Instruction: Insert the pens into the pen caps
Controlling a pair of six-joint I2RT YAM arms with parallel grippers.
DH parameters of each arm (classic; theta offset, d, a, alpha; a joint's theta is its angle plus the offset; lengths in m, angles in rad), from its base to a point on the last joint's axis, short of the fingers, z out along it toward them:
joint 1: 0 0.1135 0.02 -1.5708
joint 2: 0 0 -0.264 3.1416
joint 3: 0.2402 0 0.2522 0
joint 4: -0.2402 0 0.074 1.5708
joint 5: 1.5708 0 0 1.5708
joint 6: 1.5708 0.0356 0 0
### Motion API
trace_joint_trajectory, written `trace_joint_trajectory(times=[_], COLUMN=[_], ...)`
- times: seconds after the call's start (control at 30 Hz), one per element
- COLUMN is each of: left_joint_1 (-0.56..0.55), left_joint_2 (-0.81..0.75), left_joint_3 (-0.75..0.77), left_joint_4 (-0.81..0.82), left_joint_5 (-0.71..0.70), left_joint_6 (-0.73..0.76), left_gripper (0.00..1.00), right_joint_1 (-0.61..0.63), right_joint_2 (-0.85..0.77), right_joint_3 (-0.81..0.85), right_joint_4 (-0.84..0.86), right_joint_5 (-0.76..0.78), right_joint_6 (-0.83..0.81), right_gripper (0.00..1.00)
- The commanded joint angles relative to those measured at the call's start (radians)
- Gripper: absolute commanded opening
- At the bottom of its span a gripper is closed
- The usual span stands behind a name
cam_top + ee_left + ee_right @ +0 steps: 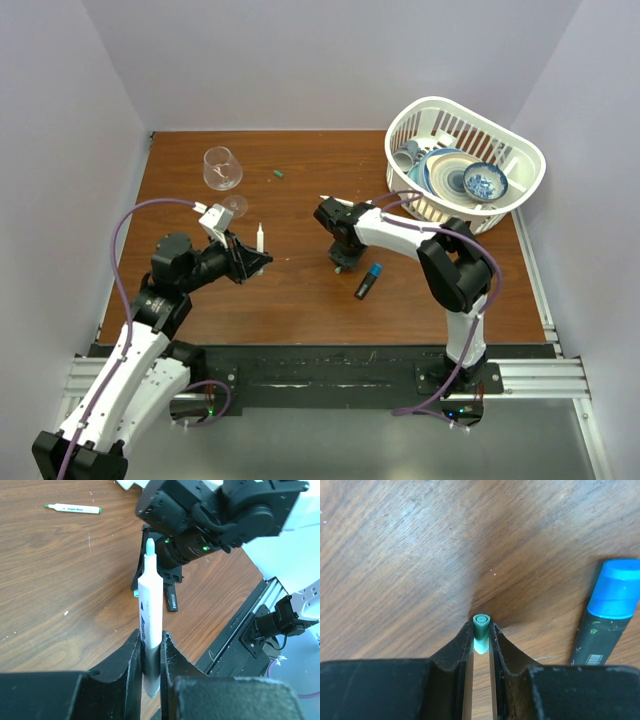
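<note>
Near the middle of the worktop (300, 310), the black marker (600, 635) is seen lying already fitted with its blue cap (619, 595). Left of centre, a white pen (150, 600) is clamped by its rear end in the left gripper (151, 642), with the tip left free, presumably for capping. Just beside the marker, a green cap (481, 625) is pinched by the right gripper (481, 632), with one end left exposed.

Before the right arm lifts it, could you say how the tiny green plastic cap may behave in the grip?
The tiny green plastic cap looks stiff and very light. Pinched only at the right gripper's fingertips, its round smooth wall might slip or pivot. If dropped, it would probably roll.
</note>
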Motion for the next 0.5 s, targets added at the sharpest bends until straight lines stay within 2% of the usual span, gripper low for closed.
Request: trace_joint_trajectory(times=[0.0, 0.07, 0.23, 0.37, 0.47], left_joint_1=[-0.001, -0.001, -0.004, -0.011, -0.02], left_joint_2=[0.02, 0.032, 0.037, 0.049, 0.066], left_joint_3=[0.03, 0.033, -0.036, -0.125, -0.191], left_joint_4=[0.039, 0.039, 0.103, 0.189, 0.311], left_joint_5=[0.02, 0.046, 0.073, 0.1, 0.122], left_joint_6=[-0.027, -0.045, -0.133, -0.214, -0.282], left_gripper=[0.0, 0.0, 0.0, 0.0, 0.0], right_joint_1=[0.003, 0.001, 0.004, 0.006, 0.011], right_joint_2=[-0.016, -0.05, -0.203, -0.271, -0.322], right_joint_3=[-0.13, -0.161, -0.314, -0.339, -0.345], right_joint_4=[0.115, 0.173, 0.315, 0.313, 0.334], right_joint_5=[0.047, 0.042, 0.019, 0.03, 0.019], right_joint_6=[-0.085, -0.129, -0.252, -0.294, -0.327], right_gripper=[0.05, 0.01, 0.0, 0.0, 0.0])
